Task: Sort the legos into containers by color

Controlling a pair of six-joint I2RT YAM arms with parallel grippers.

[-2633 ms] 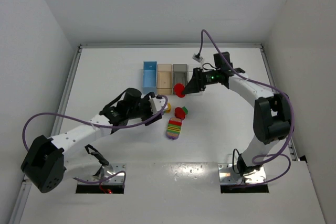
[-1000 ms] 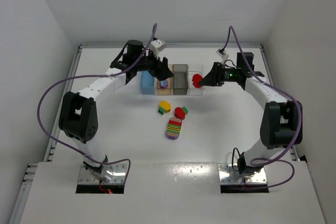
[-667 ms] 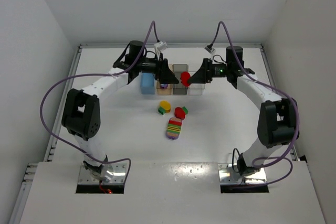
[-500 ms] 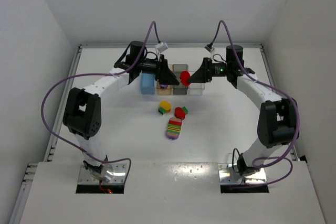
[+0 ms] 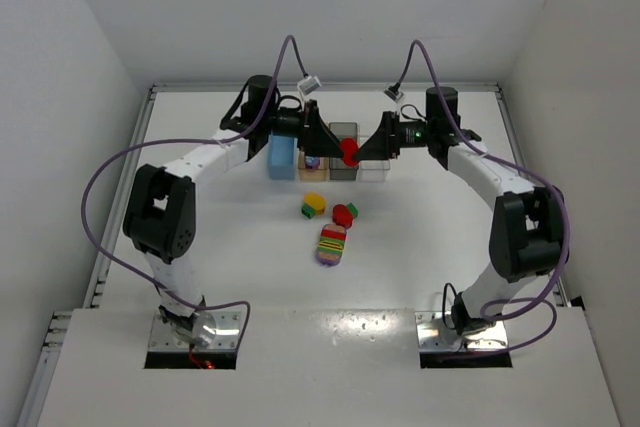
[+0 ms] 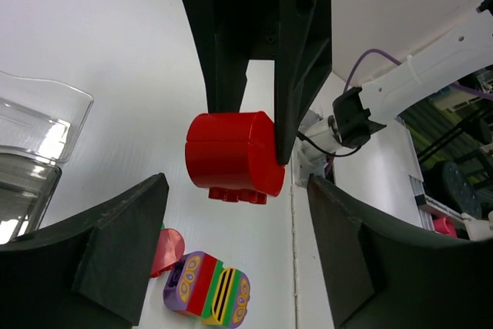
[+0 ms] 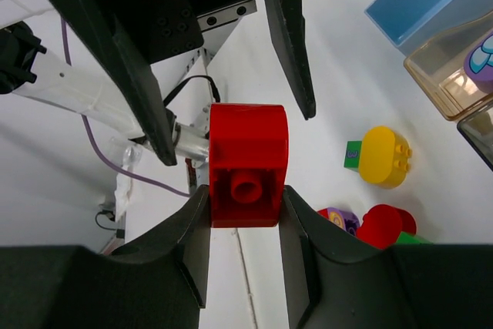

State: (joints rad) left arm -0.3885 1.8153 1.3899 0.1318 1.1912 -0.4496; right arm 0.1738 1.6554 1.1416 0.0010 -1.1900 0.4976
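My right gripper (image 5: 358,150) is shut on a red brick (image 5: 349,152) and holds it above the dark grey bin (image 5: 343,132); in the right wrist view the brick (image 7: 248,163) sits between my gripper (image 7: 246,199) pads. My left gripper (image 5: 322,141) is open and empty over the tan bin (image 5: 312,173), facing the red brick (image 6: 235,156) closely; its jaws stand wide in the left wrist view (image 6: 236,217). A purple brick (image 5: 313,160) lies in the tan bin. The blue bin (image 5: 282,155) and clear bin (image 5: 374,169) flank the row.
On the table in front of the bins lie a yellow-and-green clump (image 5: 314,204), a red-and-green clump (image 5: 345,213) and a striped multicoloured clump (image 5: 332,244). The two grippers are nearly touching above the bins. Cables arch over both arms.
My right gripper carried the red brick left from the clear bin to over the dark grey bin. My left arm swung from mid-table to the bins; a purple brick now lies in the tan bin.
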